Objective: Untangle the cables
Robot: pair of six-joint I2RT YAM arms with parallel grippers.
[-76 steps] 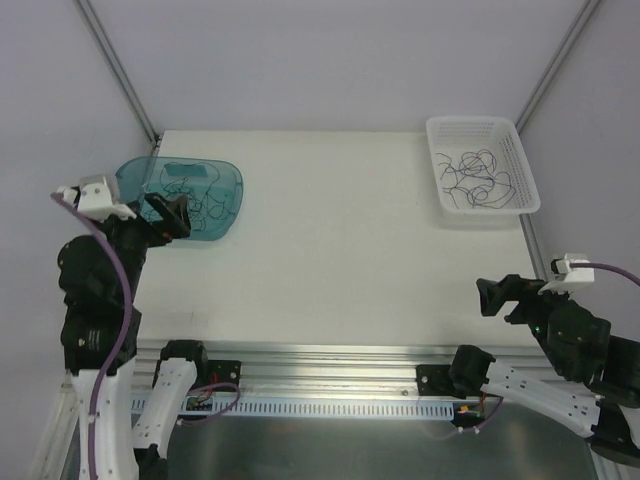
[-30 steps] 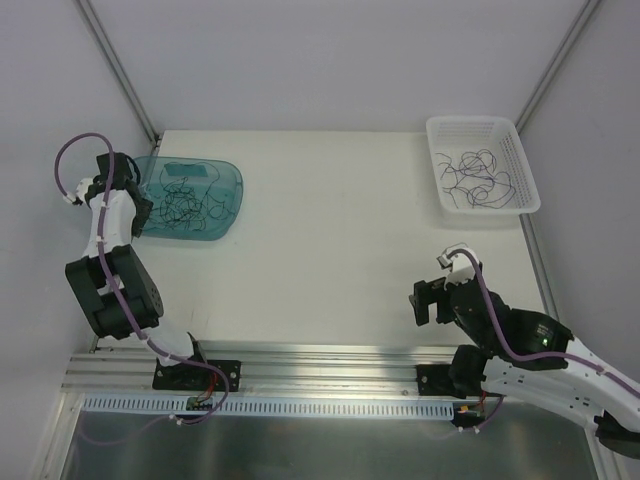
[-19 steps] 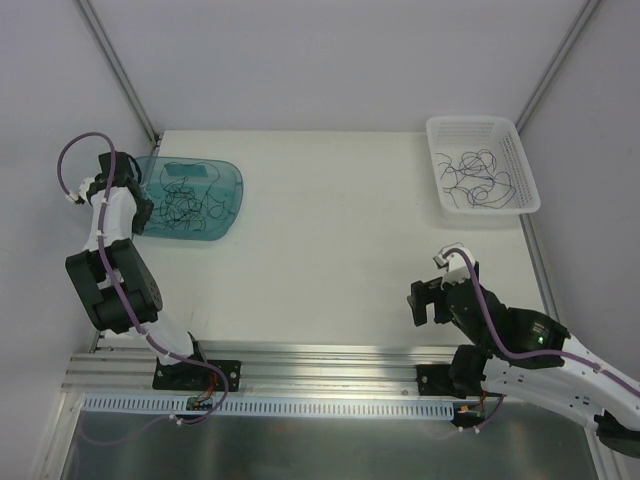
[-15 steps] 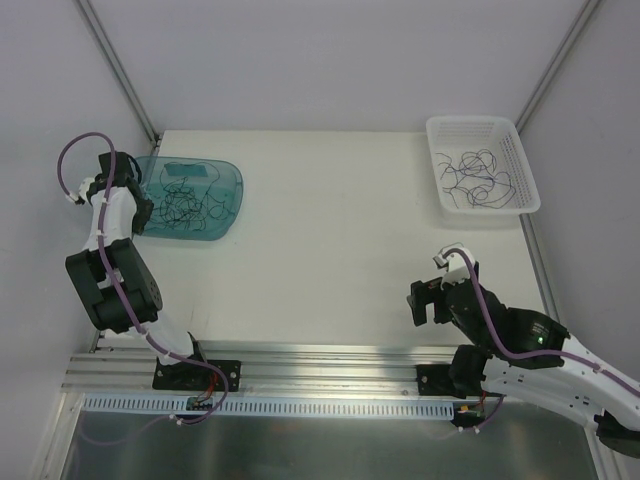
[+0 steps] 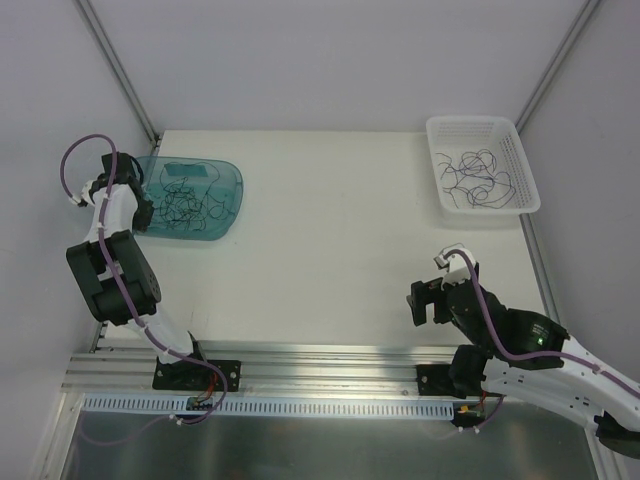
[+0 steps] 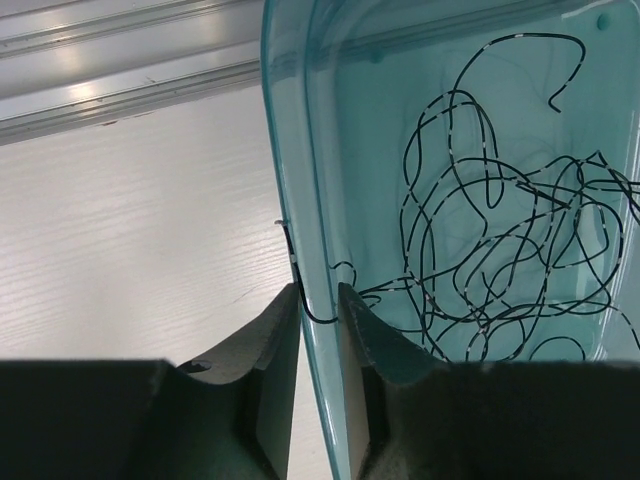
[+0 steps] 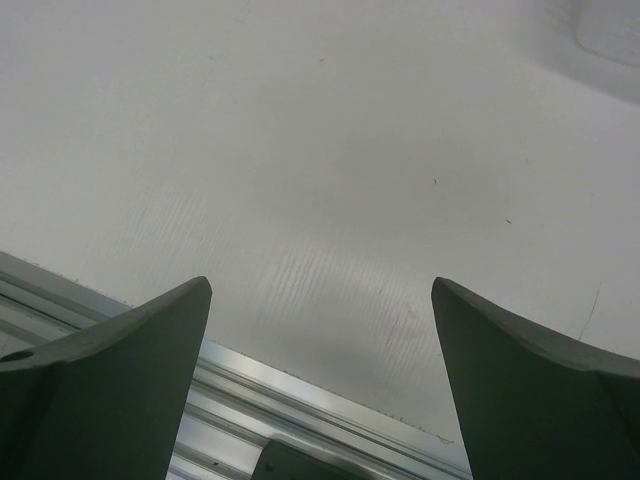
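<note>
Tray (image 5: 232, 198): teal, see-through, shallow, with rounded corners; it lies flat on the white table (image 5: 330, 230) and serves as the landmark for every entry here. Cables (image 5: 189, 205): hair-thin dark wires in one curly, overlapping tangle inside the tray, spread over most of its floor; one strand end hooks down at the tray's side wall. Left gripper (image 6: 318, 296): at the tray's left edge, straddling its wall. Left fingers (image 6: 268, 345): drawn close with only a narrow gap, one outside the tray and one inside, seen through the teal plastic; the wall and the hooked strand end sit in that gap, but whether the pads actually press on either cannot be told. Basket (image 5: 520, 150): white, slotted, rectangular, well apart from the tray at the far right corner of the table, about level with the tray. Basket cables (image 5: 478, 170): more thin dark wires lying loosely looped inside it, not touching the tray's tangle. Right gripper (image 7: 320, 290): well apart from the tray, far to its right and nearer the arm bases, hanging above bare table. Right fingers (image 7: 130, 350): spread wide with nothing between them. Rail (image 5: 320, 365): aluminium, along the near table edge, well on the near side of the tray, and visible below the right gripper.
</note>
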